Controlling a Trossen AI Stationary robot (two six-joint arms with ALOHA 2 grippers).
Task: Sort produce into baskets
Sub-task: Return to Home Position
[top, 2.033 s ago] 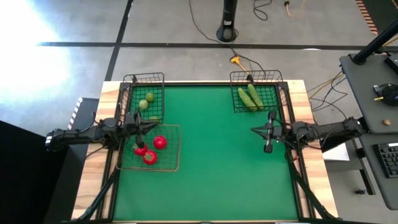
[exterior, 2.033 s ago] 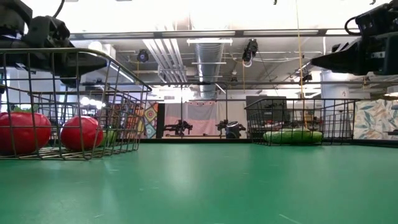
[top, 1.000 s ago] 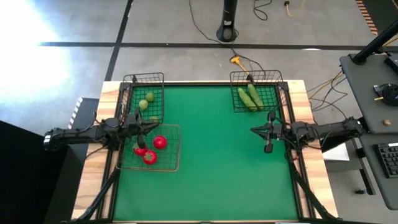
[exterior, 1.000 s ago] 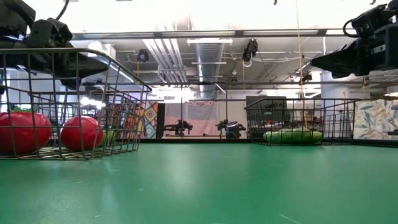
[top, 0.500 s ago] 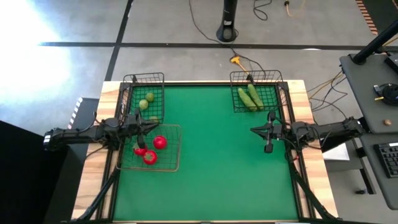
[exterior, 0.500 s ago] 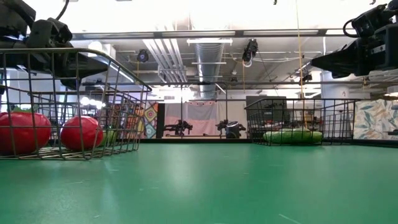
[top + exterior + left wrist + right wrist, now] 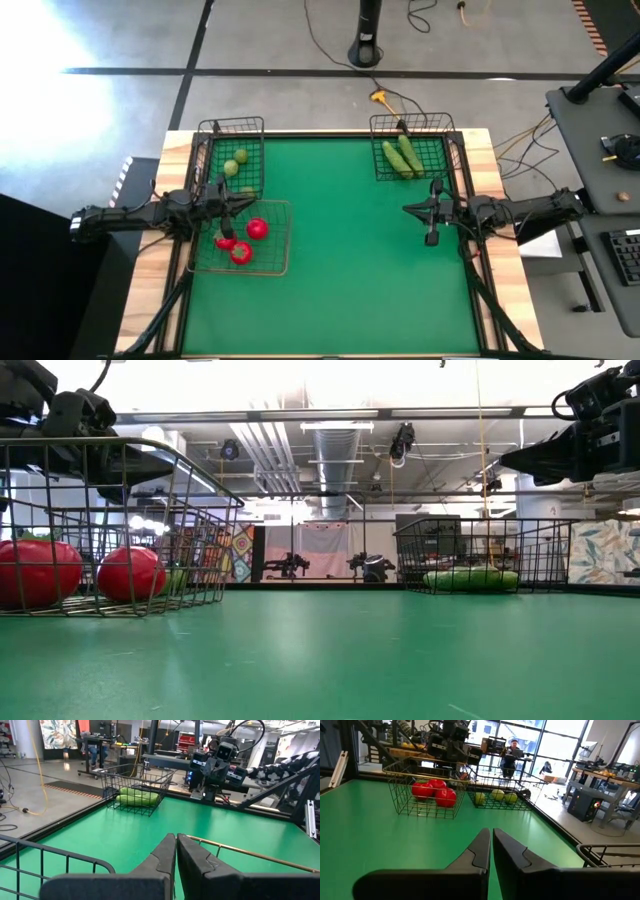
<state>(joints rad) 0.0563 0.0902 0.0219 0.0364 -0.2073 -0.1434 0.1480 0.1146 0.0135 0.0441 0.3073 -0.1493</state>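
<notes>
Table (image 7: 340,250): tomatoes (image 7: 257,229), grey basket (image 7: 288,238); limes (image 7: 231,168), left black basket (image 7: 232,124); cucumbers (image 7: 402,157), right black basket (image 7: 412,121); jaws seemingly closed.

Bright green right across the desk (image 7: 340,280), pale wood along its edges. Three red pieces (image 7: 257,229) with green tops show in the brassy-wire basket (image 7: 275,268). The yellow-green round ones (image 7: 231,167) lie in the left black basket (image 7: 232,125), and two deep-green cucumbers (image 7: 402,158) in the right black basket (image 7: 412,120). The left claw (image 7: 235,205) and right claw (image 7: 412,210) are matte black. The floor (image 7: 120,110) is grey, crossed by dark lines.
</notes>
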